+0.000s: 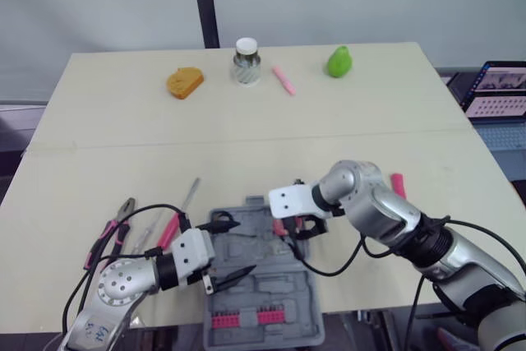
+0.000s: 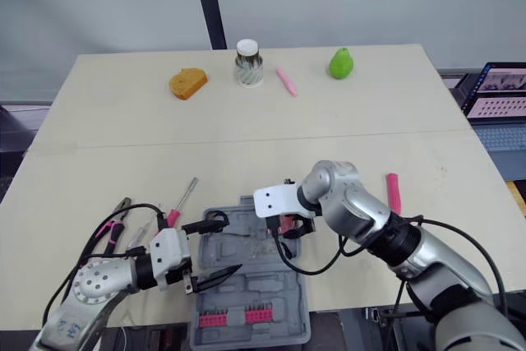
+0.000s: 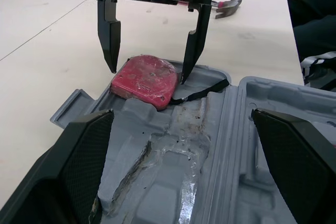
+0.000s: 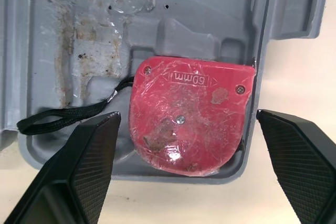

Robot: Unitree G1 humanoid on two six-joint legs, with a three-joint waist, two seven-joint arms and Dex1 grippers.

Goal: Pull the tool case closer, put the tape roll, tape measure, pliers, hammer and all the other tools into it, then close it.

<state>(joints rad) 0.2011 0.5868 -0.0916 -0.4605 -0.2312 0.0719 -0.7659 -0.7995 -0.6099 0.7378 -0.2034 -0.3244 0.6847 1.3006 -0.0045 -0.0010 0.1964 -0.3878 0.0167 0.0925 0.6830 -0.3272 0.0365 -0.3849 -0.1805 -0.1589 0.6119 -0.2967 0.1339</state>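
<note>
- Counts: one tool case (image 1: 271,289), one tape measure (image 4: 191,116), one tape roll, one pair of pliers (image 1: 115,223), one hammer (image 2: 393,192), one pink-handled screwdriver (image 1: 187,199) with a second slim tool beside it.
- Tool case lies open at the near table edge, centre.
- Tape measure, red, lies flat in the case's far corner pocket, with its black strap trailing across the tray.
- Right gripper (image 3: 148,72) hangs just above the tape measure. Its fingers are spread wide, one tip on each side of the red body, not clamped on it.
- Left gripper (image 1: 245,246) hovers over the left part of the case, fingers spread with nothing between them.
- The case also holds two red bit strips (image 1: 222,318) near its near edge and a black tape roll in its far left pocket. The other pockets look bare.
- Pliers and screwdriver lie on the table left of the case; the hammer lies right of it, beyond the right arm.
- Far side of the table: one green pear (image 1: 339,62), one jar (image 1: 246,61), one pink marker (image 1: 283,80), one orange block (image 1: 185,82).
</note>
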